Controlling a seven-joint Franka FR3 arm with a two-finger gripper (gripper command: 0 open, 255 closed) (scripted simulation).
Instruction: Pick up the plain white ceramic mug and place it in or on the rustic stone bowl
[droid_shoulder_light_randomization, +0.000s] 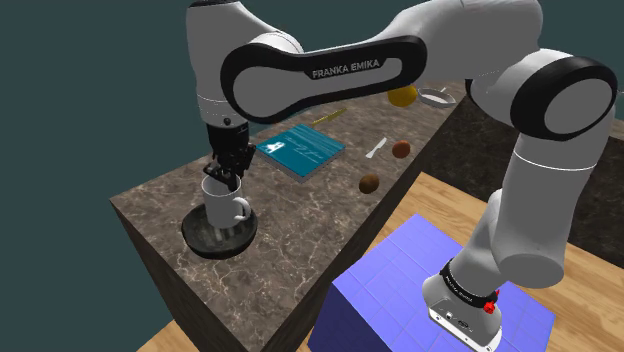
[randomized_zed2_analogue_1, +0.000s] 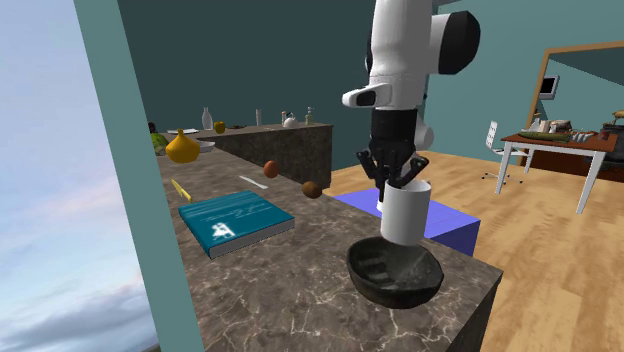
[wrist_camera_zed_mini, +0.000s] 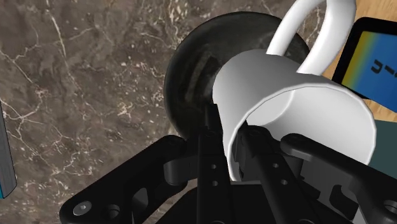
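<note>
The dark, rough stone bowl (droid_shoulder_light_randomization: 215, 238) sits near one end of the brown veined marble countertop (droid_shoulder_light_randomization: 310, 225). In the second exterior view it lies close to the counter's near right corner, where the slab drops off toward the blue box stand (droid_shoulder_light_randomization: 420, 290) and the wooden floor. Bare marble lies between the bowl and the flat teal book (randomized_zed2_analogue_1: 235, 222), which is well apart from it. Two small brown round objects (droid_shoulder_light_randomization: 369, 183), a yellow gourd-shaped thing (randomized_zed2_analogue_1: 182, 148) and a thin yellow stick (randomized_zed2_analogue_1: 181, 189) lie farther along the counter, away from the bowl. A teal wall borders the counter on the second exterior view's left. The plain white mug (droid_shoulder_light_randomization: 222, 205) is upright directly over the bowl, with its handle toward the shoulder view's right. Its base is down at about the bowl's rim; whether it touches the bowl's inside cannot be told. The black two-finger gripper (wrist_camera_zed_mini: 232, 137) clasps the mug's wall at the rim, one finger (wrist_camera_zed_mini: 212, 143) outside and the other inside. The white arm arches from the stand, its forearm level above the counter and its wrist pointing straight down over the bowl.
</note>
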